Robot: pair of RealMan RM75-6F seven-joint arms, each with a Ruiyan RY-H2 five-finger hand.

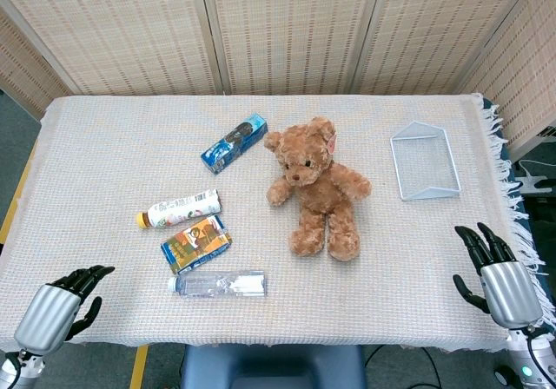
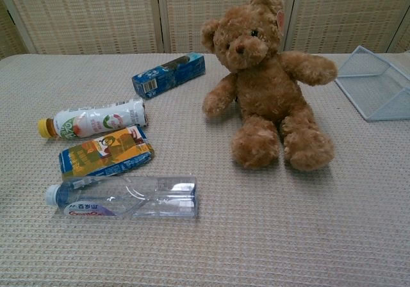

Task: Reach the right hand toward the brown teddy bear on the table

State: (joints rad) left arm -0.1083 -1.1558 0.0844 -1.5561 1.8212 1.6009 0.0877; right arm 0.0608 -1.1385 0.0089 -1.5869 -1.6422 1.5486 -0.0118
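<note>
While parked at the near right table edge, right hand (image 1: 502, 283) spread, holding nothing, well apart from brown teddy bear (image 1: 317, 189) sitting mid-table beside wire basket (image 1: 425, 160); reach not yet begun; next: extend forward and leftward

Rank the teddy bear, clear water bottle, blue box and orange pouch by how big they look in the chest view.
1. Teddy bear, clearly largest.
2. Clear water bottle, though it lies nearest the camera.
3. Orange pouch.
4. Blue box; it lies farther back.
</note>
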